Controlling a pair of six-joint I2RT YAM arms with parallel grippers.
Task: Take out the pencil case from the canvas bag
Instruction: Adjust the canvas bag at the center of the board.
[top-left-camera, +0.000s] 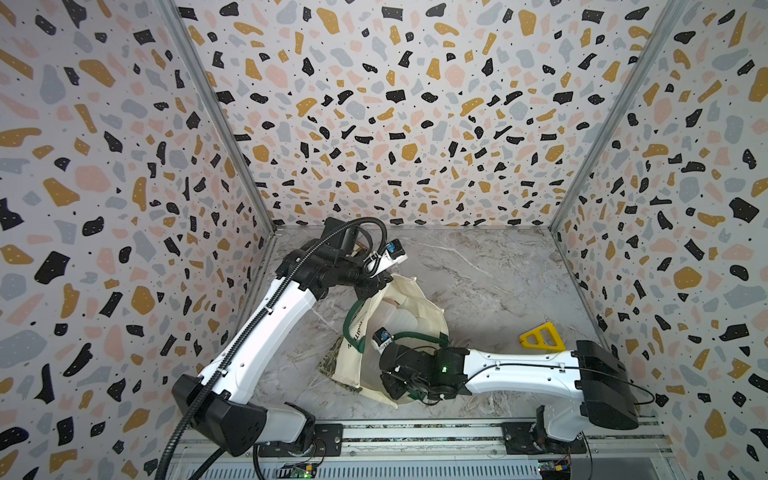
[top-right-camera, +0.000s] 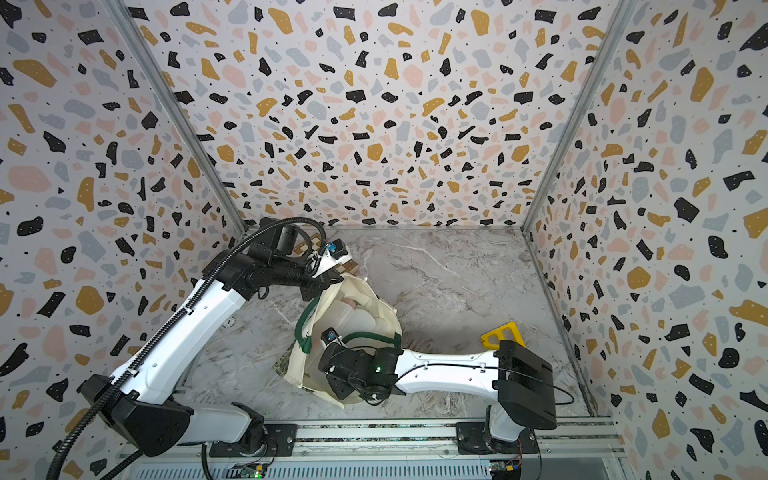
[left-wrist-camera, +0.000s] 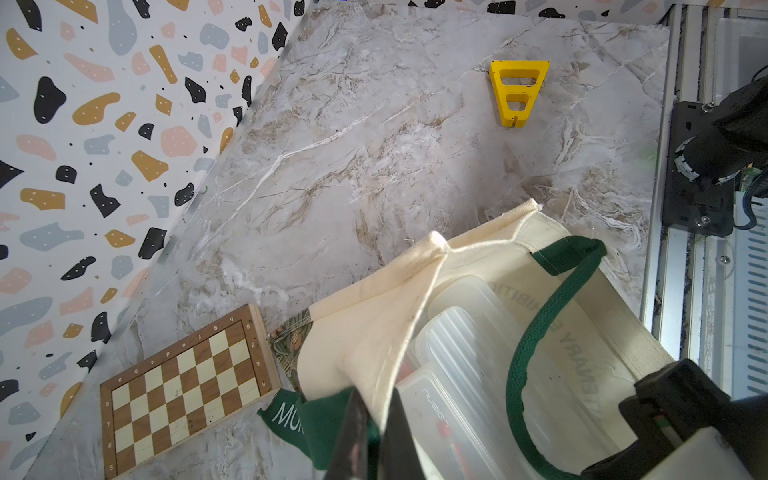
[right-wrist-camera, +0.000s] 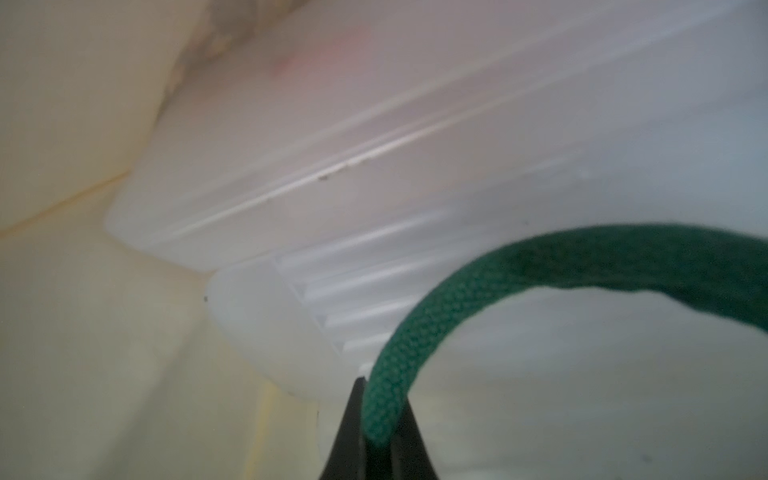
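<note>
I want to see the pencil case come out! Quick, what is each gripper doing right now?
Left gripper: closed, pinching the rim of the bag.
Right gripper: closed on the green handle.

Cream canvas bag (left-wrist-camera: 374, 316) with dark green handles (left-wrist-camera: 517, 365); frosted white pencil case (left-wrist-camera: 440, 415); brown-and-cream checked chessboard (left-wrist-camera: 183, 395); yellow bracket (left-wrist-camera: 517, 89); grey marbled table (left-wrist-camera: 353, 166).
</note>
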